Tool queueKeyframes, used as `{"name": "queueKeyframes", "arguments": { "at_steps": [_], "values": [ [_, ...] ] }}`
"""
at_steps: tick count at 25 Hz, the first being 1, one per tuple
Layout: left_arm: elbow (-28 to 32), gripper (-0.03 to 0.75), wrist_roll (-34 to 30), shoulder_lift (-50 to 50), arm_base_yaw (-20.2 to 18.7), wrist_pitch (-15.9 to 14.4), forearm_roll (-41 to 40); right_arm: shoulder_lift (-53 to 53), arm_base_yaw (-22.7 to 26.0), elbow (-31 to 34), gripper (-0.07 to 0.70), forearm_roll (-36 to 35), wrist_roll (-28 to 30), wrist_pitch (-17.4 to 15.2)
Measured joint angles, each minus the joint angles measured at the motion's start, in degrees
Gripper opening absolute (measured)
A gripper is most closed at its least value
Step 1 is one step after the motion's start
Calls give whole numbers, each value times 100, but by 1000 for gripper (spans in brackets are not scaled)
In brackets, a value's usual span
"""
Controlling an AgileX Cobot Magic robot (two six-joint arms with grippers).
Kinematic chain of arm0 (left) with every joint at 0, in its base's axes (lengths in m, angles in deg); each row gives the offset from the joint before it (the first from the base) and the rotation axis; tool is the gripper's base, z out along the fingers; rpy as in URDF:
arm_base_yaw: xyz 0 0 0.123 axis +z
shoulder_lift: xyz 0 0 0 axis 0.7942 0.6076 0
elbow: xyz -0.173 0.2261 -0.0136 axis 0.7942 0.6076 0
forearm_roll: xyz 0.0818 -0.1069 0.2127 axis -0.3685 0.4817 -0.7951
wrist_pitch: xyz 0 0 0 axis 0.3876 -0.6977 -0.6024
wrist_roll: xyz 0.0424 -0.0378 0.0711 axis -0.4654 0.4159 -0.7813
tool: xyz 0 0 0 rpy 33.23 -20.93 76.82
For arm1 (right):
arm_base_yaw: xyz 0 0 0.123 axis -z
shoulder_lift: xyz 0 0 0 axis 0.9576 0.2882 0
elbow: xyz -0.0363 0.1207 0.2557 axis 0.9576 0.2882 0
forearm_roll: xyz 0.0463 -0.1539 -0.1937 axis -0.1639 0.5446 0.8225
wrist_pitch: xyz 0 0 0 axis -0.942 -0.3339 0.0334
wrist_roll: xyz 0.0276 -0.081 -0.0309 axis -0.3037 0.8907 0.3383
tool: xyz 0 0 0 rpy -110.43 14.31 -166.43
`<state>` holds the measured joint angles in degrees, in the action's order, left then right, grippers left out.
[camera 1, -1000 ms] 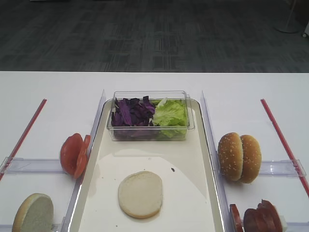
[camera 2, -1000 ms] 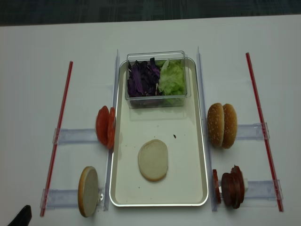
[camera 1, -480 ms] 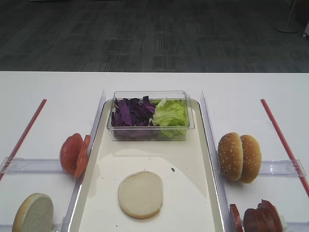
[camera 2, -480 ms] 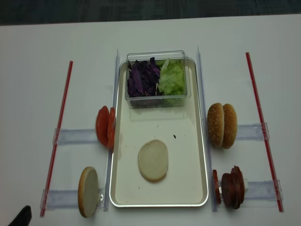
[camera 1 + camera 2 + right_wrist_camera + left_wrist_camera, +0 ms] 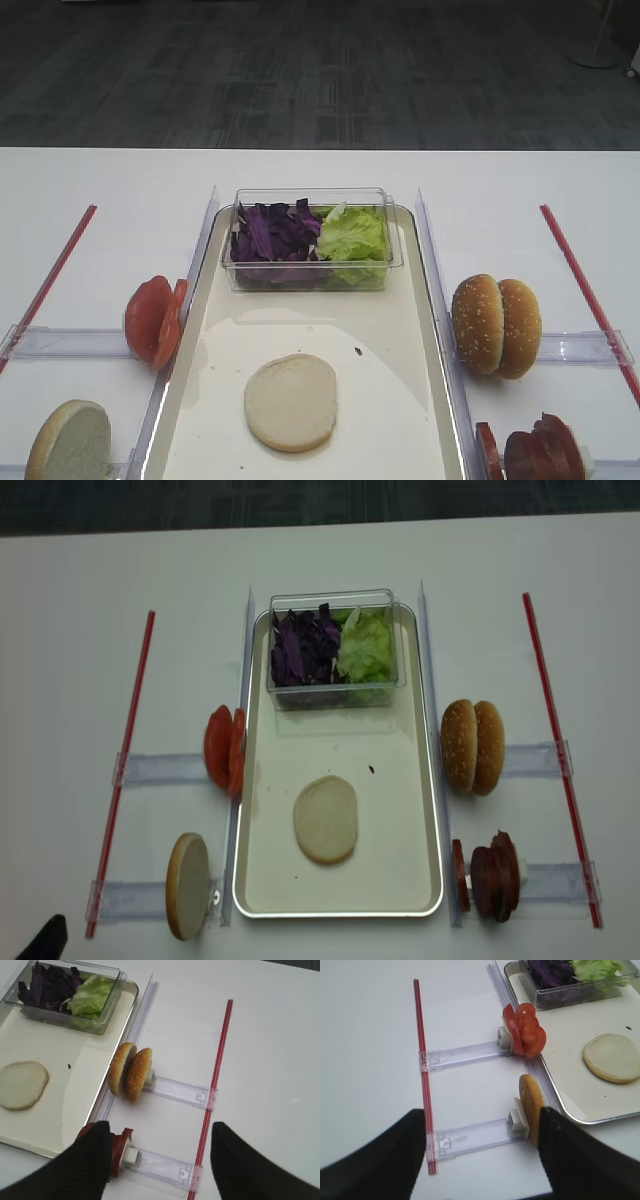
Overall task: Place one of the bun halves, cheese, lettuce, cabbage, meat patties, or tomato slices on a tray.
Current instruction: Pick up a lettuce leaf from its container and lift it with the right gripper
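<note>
A cream tray (image 5: pixel 390 810) lies mid-table with one pale bun half (image 5: pixel 325 819) flat on it. A clear tub holds purple cabbage (image 5: pixel 300 648) and green lettuce (image 5: pixel 365 645). Tomato slices (image 5: pixel 224 750) and another bun half (image 5: pixel 187 885) stand on edge left of the tray. Sesame bun halves (image 5: pixel 473 746) and meat patties (image 5: pixel 490 875) stand on its right. My right gripper (image 5: pixel 160 1160) is open above the patty rack, its left finger over the patties (image 5: pixel 120 1150). My left gripper (image 5: pixel 482 1155) is open above the rack beside the bun half (image 5: pixel 531 1112). No cheese is in view.
Clear plastic racks (image 5: pixel 160 770) hold the standing food on both sides. Red strips (image 5: pixel 125 760) (image 5: pixel 555 750) run along the outer left and right. Clear rails (image 5: pixel 205 250) flank the tray. The table's front edge lies close below my left gripper.
</note>
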<state>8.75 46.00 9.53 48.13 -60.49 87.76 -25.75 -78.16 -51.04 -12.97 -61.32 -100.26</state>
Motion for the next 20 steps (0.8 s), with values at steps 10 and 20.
{"name": "queueKeyframes", "arguments": {
  "at_steps": [10,20],
  "values": [
    [0,457,0,0,0,0,0,1703,-386,-772,463,-145,1,-122],
    [0,457,0,0,0,0,0,3597,-725,-2040,463,-367,-580,-521]
  ]
}}
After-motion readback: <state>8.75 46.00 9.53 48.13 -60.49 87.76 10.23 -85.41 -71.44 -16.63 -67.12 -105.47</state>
